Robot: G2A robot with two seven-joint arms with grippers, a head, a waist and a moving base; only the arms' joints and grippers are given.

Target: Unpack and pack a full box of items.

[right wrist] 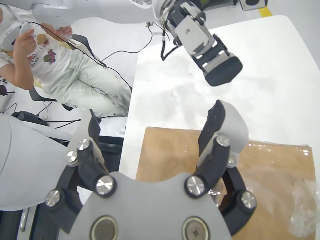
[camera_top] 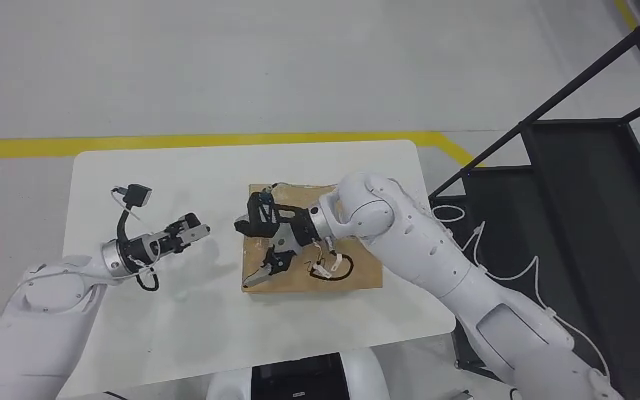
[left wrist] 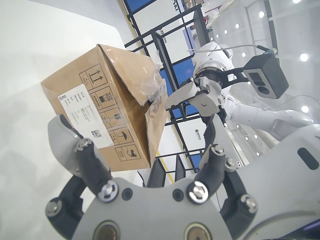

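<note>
Brown cardboard box (camera_top: 355, 265) with raised flaps and scraps of clear tape sits right of centre on the white surface (camera_top: 150, 170). Its white label (left wrist: 83, 118) and black handling symbols (left wrist: 95, 76) face my left tool (camera_top: 192, 230), which hangs near the box's left side, fingers apart. My right tool (camera_top: 256, 248) hovers over the box's left edge, fingers spread.

White table (camera_top: 150, 185), rectangular with rounded corners, viewed from above; faint marks on its surface beside the box; one brown cardboard box (camera_top: 362, 272) resting directly on it, right of centre and clear of every edge; box sides roughly parallel to the table edges; white label (left wrist: 83, 117) and printed handling symbols on the side wall facing the robot's left; one top flap raised, torn clear tape (left wrist: 152, 81) clinging to it.
</note>
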